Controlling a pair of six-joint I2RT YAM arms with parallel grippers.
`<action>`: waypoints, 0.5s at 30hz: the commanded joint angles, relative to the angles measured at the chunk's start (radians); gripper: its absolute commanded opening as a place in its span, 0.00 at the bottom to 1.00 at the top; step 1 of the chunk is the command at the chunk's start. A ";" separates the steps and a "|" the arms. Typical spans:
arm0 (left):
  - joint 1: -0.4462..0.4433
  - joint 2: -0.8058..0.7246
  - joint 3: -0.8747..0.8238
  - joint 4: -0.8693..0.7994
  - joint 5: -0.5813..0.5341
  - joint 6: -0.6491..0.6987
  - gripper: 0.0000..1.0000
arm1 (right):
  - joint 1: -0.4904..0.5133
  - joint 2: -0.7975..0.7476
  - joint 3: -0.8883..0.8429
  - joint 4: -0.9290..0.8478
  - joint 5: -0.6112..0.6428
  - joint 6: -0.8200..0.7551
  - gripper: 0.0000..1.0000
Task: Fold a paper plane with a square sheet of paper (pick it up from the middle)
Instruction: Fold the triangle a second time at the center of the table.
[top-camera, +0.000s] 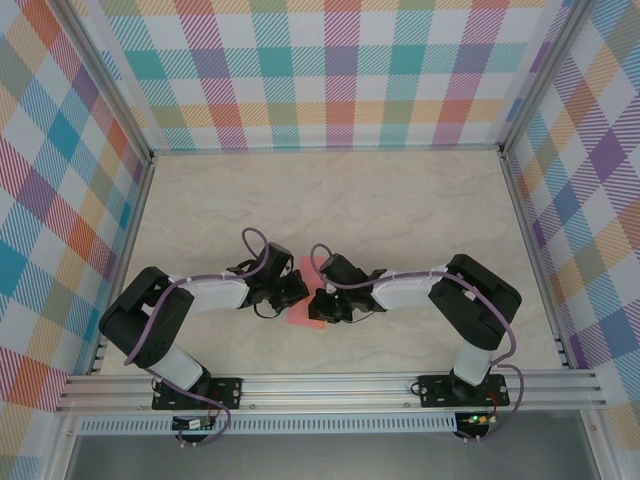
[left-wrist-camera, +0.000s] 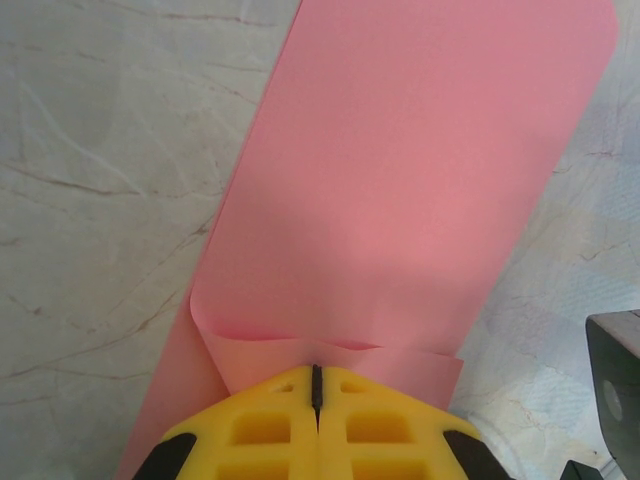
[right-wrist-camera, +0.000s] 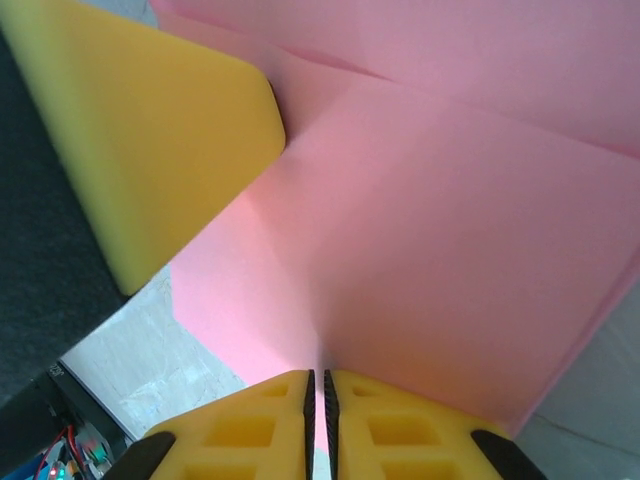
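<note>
From above, we see little of the paper plane (top-camera: 303, 318). Both wrists crowd over it, leaving a salmon-pink patch at its near end and a sliver at its far end, so its outline stays hidden.

In the left wrist view the paper plane (left-wrist-camera: 420, 170) reads as a long flat strip with one rounded far corner, lying on the tabletop (left-wrist-camera: 100, 150). Its near end is cut off by the frame and by the yellow fingers (left-wrist-camera: 265, 432). Right of the paper plane, at the edge of that view, a dark grey block (left-wrist-camera: 615, 385) is cropped, and we cannot tell what it is.

In the right wrist view the paper plane (right-wrist-camera: 450, 230) lies in overlapping, creased layers. It runs out of frame above and to the right, so we cannot make out its ends.

The left pincer (top-camera: 297, 292) sits at the paper plane's left side. In its own view its pads are pressed together, with only a thin dark seam between them. They pinch the lifted, curled near edge of the paper plane.

The right pincer (top-camera: 322, 300) sits at the paper plane's right side, close to the left one. In its own view its pads nearly meet, with pink showing in the narrow slit, and they are still part open by a raised crease. Up and left of that crease, the tip of a broad yellow finger (right-wrist-camera: 150, 130) rests against the paper plane's top layer.
</note>
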 joint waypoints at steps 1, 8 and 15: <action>0.006 0.034 -0.038 -0.063 -0.023 0.014 0.00 | 0.006 -0.017 -0.052 -0.057 -0.043 0.035 0.15; 0.006 0.040 -0.038 -0.061 -0.020 0.015 0.00 | 0.006 -0.049 -0.116 -0.010 -0.056 0.075 0.15; 0.006 0.042 -0.040 -0.057 -0.021 0.014 0.00 | 0.006 -0.092 -0.188 0.001 -0.061 0.101 0.17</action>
